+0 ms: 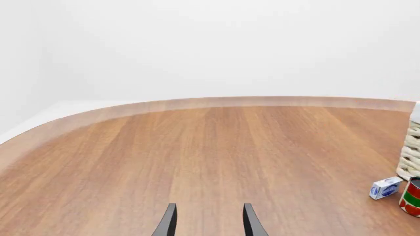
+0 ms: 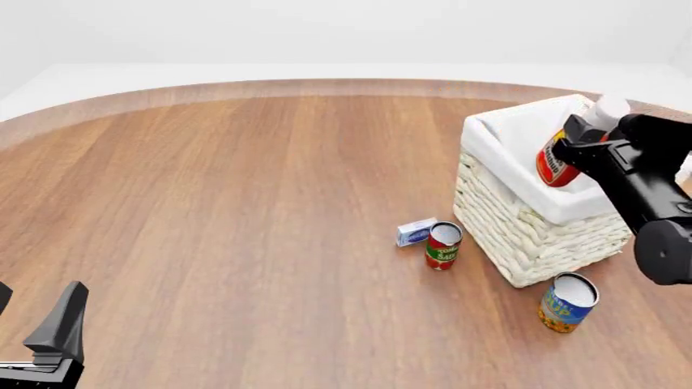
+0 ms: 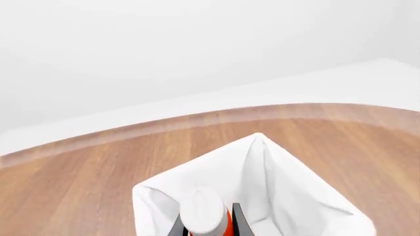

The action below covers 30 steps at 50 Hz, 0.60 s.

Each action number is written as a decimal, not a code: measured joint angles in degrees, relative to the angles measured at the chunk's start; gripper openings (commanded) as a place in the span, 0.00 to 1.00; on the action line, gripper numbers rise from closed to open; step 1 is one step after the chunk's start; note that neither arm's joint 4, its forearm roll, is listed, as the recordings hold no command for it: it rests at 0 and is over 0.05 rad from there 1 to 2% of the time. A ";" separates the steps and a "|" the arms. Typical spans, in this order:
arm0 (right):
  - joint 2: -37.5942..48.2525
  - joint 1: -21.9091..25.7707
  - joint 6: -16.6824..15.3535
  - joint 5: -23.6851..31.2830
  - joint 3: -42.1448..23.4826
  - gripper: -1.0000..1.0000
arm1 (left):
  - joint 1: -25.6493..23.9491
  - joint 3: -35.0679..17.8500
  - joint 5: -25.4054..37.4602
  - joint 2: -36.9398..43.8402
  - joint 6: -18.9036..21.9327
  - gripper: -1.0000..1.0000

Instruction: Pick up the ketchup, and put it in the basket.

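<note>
- Your right hand (image 2: 576,146) is clamped on the ketchup (image 2: 556,160). One finger sits on each side of the bottle, up near the neck.
- The ketchup hangs over the open top of the basket (image 2: 508,212). Its red body is in front of the white cloth liner (image 2: 508,134).
- The bottle is tilted. Its white cap (image 2: 611,109) leans toward the right arm and its bottom points down and left, into the basket.
- In the right wrist view you look down past the cap (image 3: 203,210) and see the liner (image 3: 288,187) open under it.
- I cannot tell if the bottom touches the liner yet. It looks like it hangs free.
- So the basket is right below the ketchup. I think the next move is just down, then let go.
- Watch the tilt. The bottle may tip over when it lands, but it should stay inside.
- Your left hand (image 2: 44,324) is far away, low on the left of the surface (image 2: 238,211). Its fingers (image 1: 169,221) are apart and hold nothing.
- The tomato can (image 2: 442,245), the small blue box (image 2: 416,232) and the blue-and-yellow can (image 2: 566,302) stand outside the basket.
</note>
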 measured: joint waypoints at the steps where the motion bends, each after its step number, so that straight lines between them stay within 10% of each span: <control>1: 0.11 -0.01 -0.02 -0.02 -0.01 0.00 | 0.00 0.00 0.00 0.00 0.00 1.00; 27: 1.39 0.31 -0.55 0.33 -0.58 0.00 | 0.00 0.00 0.00 0.00 0.00 1.00; 28: 1.41 0.33 -0.57 0.34 -0.60 1.00 | 0.00 0.00 0.00 0.00 0.00 1.00; 30: 1.44 0.40 -0.44 0.34 -0.68 1.00 | 0.00 0.00 0.00 0.00 0.00 1.00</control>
